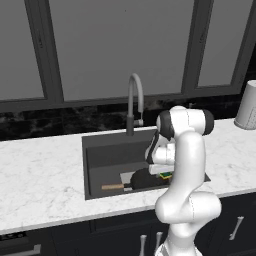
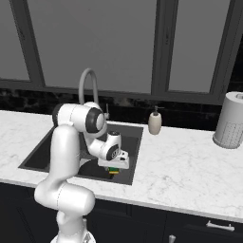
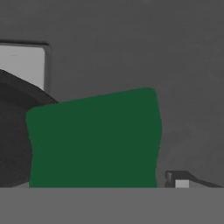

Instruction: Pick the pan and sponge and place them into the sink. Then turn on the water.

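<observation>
The sponge (image 3: 94, 140), green side up, lies in the sink (image 1: 100, 150) with one edge resting on the black pan (image 3: 13, 131). The pan (image 1: 142, 179) sits on the basin floor, its wooden handle (image 1: 112, 187) pointing left. My gripper (image 1: 166, 174) hangs low in the basin straight over the sponge (image 2: 114, 170), open. One fingertip (image 3: 179, 180) stands clear of the sponge's edge. The grey gooseneck faucet (image 1: 134, 100) rises behind the sink, and no water shows at its spout.
A beige soap dispenser (image 2: 154, 122) stands on the marble counter right of the sink (image 2: 47, 152). A paper towel roll (image 2: 229, 121) is at the far right. The faucet (image 2: 88, 85) arches just behind my arm. Dark windows back the counter.
</observation>
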